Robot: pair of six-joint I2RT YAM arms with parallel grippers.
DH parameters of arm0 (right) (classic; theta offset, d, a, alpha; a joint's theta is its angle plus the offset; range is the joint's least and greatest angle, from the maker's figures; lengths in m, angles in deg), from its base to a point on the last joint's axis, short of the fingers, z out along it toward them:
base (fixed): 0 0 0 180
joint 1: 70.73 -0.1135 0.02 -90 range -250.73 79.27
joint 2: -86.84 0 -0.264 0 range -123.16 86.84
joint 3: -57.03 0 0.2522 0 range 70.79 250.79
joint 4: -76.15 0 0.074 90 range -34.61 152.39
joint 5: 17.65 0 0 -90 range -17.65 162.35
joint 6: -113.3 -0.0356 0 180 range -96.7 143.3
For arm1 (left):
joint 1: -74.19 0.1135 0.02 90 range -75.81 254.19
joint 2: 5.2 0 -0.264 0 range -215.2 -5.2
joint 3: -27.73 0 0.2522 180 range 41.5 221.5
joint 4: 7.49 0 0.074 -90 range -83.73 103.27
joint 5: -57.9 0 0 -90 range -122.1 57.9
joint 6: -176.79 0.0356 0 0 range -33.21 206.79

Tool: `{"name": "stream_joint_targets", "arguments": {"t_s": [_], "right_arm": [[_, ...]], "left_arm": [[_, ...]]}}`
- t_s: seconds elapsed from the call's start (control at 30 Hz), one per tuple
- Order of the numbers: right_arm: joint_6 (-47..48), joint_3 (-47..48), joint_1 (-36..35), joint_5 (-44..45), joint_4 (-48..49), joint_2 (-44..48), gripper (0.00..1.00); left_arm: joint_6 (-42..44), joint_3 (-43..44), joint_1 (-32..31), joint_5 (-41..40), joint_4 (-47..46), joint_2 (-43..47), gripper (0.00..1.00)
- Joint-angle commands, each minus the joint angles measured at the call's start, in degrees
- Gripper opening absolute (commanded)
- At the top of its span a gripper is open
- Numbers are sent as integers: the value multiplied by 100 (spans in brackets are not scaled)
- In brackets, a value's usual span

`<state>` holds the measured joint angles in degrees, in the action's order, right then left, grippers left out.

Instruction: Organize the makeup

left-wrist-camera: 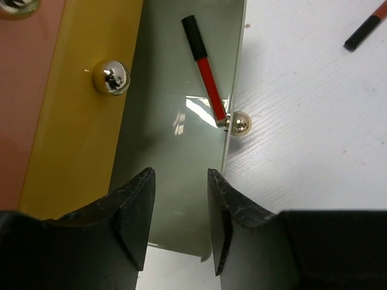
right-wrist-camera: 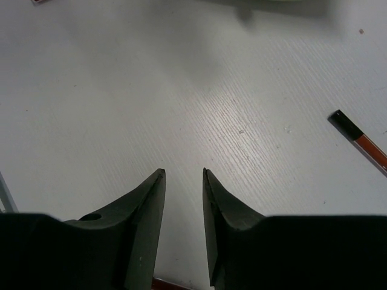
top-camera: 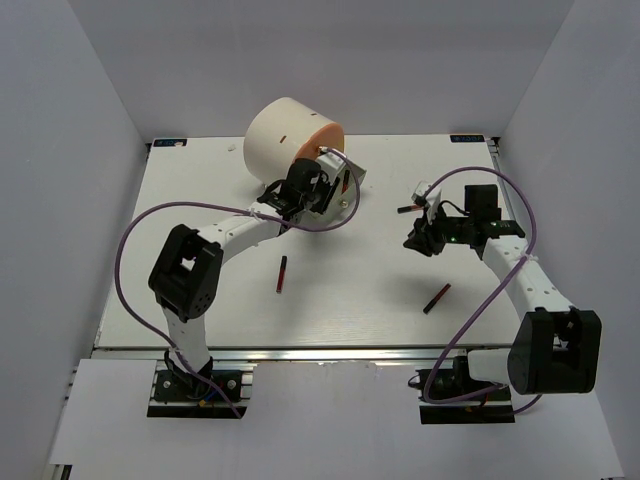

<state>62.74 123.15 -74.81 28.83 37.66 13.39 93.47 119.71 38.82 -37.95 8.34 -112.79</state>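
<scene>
A red-and-black stick (left-wrist-camera: 204, 69) is lying in the pulled-out drawer (left-wrist-camera: 166, 90) of the cream cylindrical box (top-camera: 285, 135). The left gripper (left-wrist-camera: 178, 223) is hovering over that drawer, fingers apart and empty. Two more sticks (top-camera: 282, 273) (top-camera: 436, 298) are lying on the table (top-camera: 200, 180). The right gripper (right-wrist-camera: 183, 223) is hanging over bare tabletop, fingers apart, with a fourth stick (right-wrist-camera: 360, 142) lying nearby.
</scene>
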Motion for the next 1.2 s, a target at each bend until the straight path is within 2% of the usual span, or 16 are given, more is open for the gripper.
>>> {"name": "stream_joint_targets", "arguments": {"t_s": [0.0, 0.07, 0.13, 0.17, 0.2, 0.27, 0.3, 0.37, 0.43, 0.47, 0.5, 0.57, 0.67, 0.87, 1.17], "right_arm": [[178, 275, 47, -173, -207, -38, 38], [344, 380, 47, -217, -461, -81, 40], [1045, 494, 47, -384, -1108, -222, 41], [1518, 651, 39, -480, -1504, -396, 41], [2671, 740, 47, -577, -2335, -494, 43], [3645, 872, 38, -552, -2999, -739, 46], [4424, 968, 38, -404, -3255, -802, 48], [4869, 996, 38, -184, -3555, -864, 61], [5388, 934, 38, 177, -3565, -811, 70], [5625, 899, 38, 317, -3661, -768, 71], [5888, 812, 38, 641, -3749, -759, 72], [6696, 628, 47, 1246, -3889, -750, 72], [7216, 390, 100, 1881, -3952, -662, 72], [7578, 240, 214, 2260, -4066, -811, 69], [7394, -506, 205, 2489, -3188, -829, 66]], "left_arm": [[9, 229, -22, -136, -154, 89, 50], [-122, 325, -22, -84, -84, 133, 50], [-289, 484, -22, -48, 30, 317, 47], [-499, 528, -22, -22, 100, 396, 44], [-762, 589, -22, 109, 258, 588, 43], [-1053, 607, -22, 206, 434, 800, 35], [-1202, 503, -31, 224, 574, 1027, 33], [-1572, 283, -22, 233, 654, 1301, 34], [-1940, -259, -13, 207, 637, 1793, 47], [-2064, -454, -13, 163, 620, 1977, 52], [-2170, -656, -13, 102, 541, 2162, 62], [-2538, -1202, 13, -82, 488, 2698, 74], [-2820, -1695, 83, -276, 575, 3313, 83], [-3286, -2441, 180, -514, 892, 4060, 84], [-3779, -3172, 356, -690, 830, 4738, 84]]}}
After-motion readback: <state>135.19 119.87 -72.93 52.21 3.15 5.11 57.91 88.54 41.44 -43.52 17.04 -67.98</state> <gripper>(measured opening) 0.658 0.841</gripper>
